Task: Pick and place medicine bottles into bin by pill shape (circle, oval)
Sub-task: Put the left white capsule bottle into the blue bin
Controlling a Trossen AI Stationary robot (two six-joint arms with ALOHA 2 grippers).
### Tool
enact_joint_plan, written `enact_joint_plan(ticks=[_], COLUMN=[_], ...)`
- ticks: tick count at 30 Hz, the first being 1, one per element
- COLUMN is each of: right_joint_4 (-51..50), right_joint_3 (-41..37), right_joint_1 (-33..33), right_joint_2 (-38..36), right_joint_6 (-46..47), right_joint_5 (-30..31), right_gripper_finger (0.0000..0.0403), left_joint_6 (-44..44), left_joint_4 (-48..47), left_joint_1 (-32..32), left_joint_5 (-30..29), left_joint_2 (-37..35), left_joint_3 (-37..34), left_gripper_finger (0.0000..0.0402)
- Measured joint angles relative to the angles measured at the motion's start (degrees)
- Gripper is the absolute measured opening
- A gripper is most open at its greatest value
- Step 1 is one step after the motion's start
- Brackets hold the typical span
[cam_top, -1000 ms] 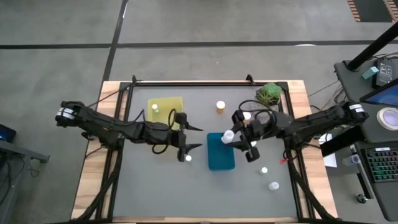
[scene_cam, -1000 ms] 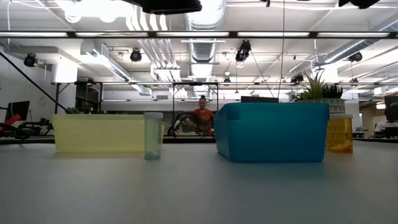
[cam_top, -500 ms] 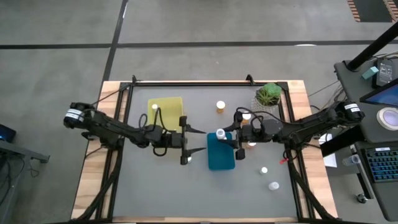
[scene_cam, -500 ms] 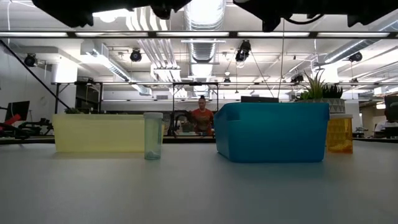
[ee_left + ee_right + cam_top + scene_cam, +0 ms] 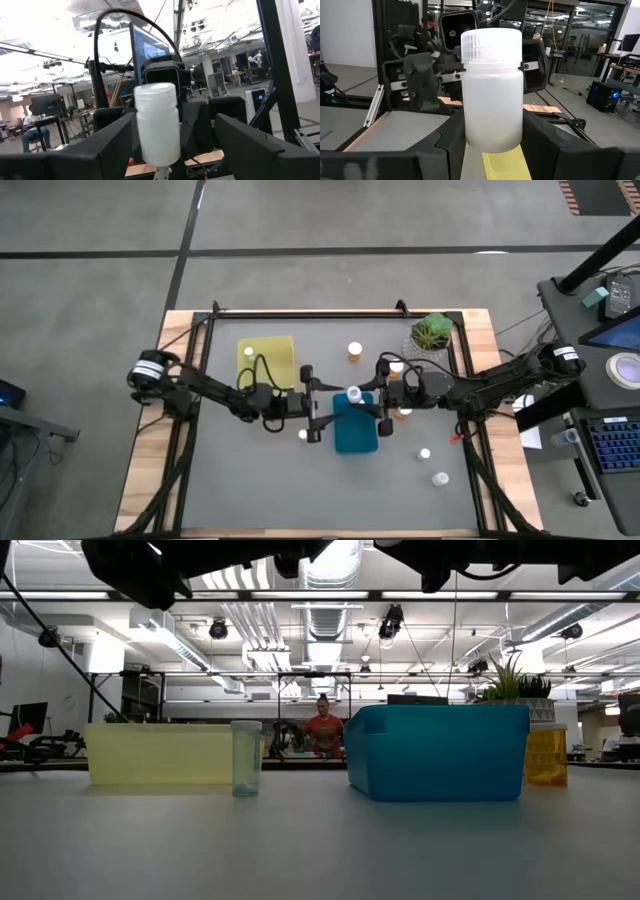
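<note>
Bottle point(image 5: 492, 90) stands upright, clamped in your right gripper point(image 5: 366, 402) above the blue bin point(image 5: 355, 430) — your left gripper point(image 5: 322, 402), jaws apart, faces it.

Overhead looks straight down; low sits at tabletop; wrist cameras face each other closely

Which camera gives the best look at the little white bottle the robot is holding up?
The right wrist view: the white bottle fills the middle, ribbed cap and cloudy body plain, held in the right gripper. The left wrist view shows it farther off. The high view shows only its cap above the blue bin. The low view misses it.
</note>
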Motion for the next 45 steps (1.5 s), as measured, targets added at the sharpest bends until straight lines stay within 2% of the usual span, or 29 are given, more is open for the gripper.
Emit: enact_joint_plan(ticks=[21,37,45], right_joint_4=[-0.52,-0.49,-0.88], right_joint_3=[-0.28,-0.35,-0.35], right_joint_1=[0.0,0.02,0.02], right_joint_2=[0.02,0.0,0.0], right_joint_6=[-0.35,-0.16,0.68], right_joint_5=[0.07,0.16,0.15], right_gripper_finger=[0.015,0.015,0.0156], left_joint_6=[-1.52,-1.89,-1.83], left_joint_4=[-0.8,-4.77,-5.01], left_joint_1=[2.21,2.47,2.47], left_joint_5=[0.21,0.26,0.26], left_joint_2=[3.83,3.72,3.72], left_joint_3=[3.97,6.0,5.88], left_gripper_finger=[0.0254,0.013,0.0123])
